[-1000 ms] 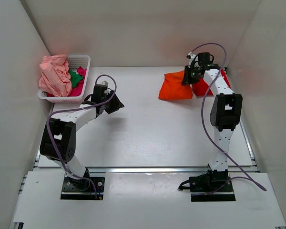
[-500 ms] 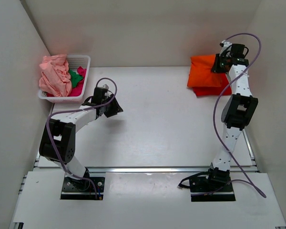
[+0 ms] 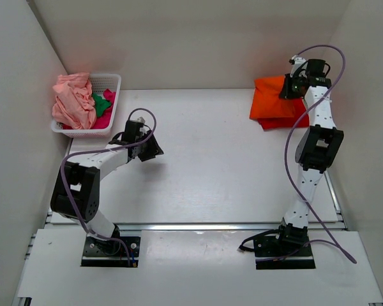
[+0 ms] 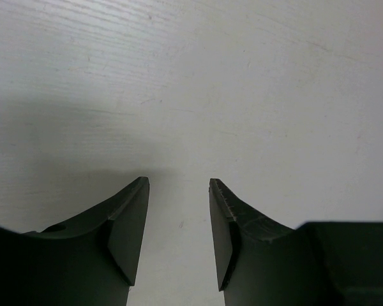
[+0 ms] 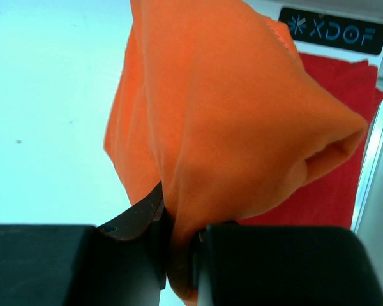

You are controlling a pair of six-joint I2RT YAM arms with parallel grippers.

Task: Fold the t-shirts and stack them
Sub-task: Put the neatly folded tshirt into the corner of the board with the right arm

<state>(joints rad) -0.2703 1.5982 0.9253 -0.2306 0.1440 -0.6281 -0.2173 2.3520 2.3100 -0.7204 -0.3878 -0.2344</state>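
The right hand (image 5: 179, 250) is at the far right corner of the surface (image 3: 210, 166). Its two fingers are pressed together on a fold of the orange t-shirt (image 3: 271, 102). In the right wrist view the orange cloth comes up into the fingers in a bunch and hangs from them in loose folds. The rest of this shirt spreads toward the left over the red t-shirt (image 3: 282, 123). The red one lies flat under it and shows only along the near edge and the right edge. From these views I cannot tell how much of the orange shirt touches the red one.

The left hand (image 4: 179, 210) is well apart from both shirts, on the left side of the surface and near the white basket (image 3: 110, 79). Its fingers stand apart with nothing between them, and only bare surface shows under them.

The basket stands at the far left corner, against the wall. The pale pink t-shirt (image 3: 73, 102) lies crumpled in it and hangs over its left rim. Beside it in the basket are the green t-shirt (image 3: 102, 104) and the magenta t-shirt (image 3: 103, 123), both unfolded.
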